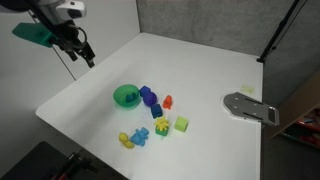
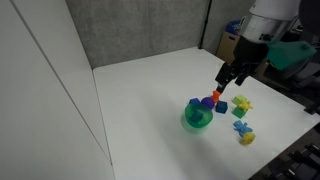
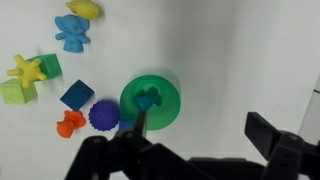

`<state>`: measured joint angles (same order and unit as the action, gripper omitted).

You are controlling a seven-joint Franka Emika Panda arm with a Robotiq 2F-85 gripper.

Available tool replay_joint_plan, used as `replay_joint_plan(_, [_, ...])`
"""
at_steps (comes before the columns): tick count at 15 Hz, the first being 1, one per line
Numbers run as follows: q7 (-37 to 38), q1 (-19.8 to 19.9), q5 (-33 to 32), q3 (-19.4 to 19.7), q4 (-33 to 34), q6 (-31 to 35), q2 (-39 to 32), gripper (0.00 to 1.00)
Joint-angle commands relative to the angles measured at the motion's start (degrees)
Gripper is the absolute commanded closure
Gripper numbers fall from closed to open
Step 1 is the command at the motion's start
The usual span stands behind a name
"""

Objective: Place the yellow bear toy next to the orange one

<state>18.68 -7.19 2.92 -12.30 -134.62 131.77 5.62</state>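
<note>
The yellow bear toy (image 3: 84, 8) lies at the top edge of the wrist view, next to a light-blue figure (image 3: 74, 32). It also shows in both exterior views (image 1: 126, 139) (image 2: 247, 138). The orange figure (image 3: 69, 123) stands beside a purple spiky ball (image 3: 104, 115) and a blue cube (image 3: 77, 95), well apart from the bear; it shows in both exterior views (image 1: 168, 101) (image 2: 215, 93). My gripper (image 3: 200, 140) (image 1: 88, 58) (image 2: 230, 78) is open and empty, raised above the table, away from the toys.
A green bowl (image 3: 150, 100) with a small blue thing inside sits by the blue pieces. A yellow star (image 3: 24, 70), a dark green cube (image 3: 48, 66) and a lime-green cube (image 3: 14, 92) lie nearby. A grey metal piece (image 1: 250, 107) lies at the table edge.
</note>
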Motion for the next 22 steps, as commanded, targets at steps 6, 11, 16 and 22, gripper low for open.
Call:
replay_joint_plan(6, [7.6,2.7,-3.1,6.9,5.0,-0.5,-12.1,0.00])
replay_joint_plan(11, [0.0,2.6,-3.6,8.9,2.0,0.1,-16.1,0.00])
replay_joint_plan(16, [-11.8,3.1,-8.0,9.5,0.3,2.7,-19.3,0.00])
replay_joint_plan(22, [-13.9,3.2,-11.7,11.2,-5.5,14.4,-20.5,0.00])
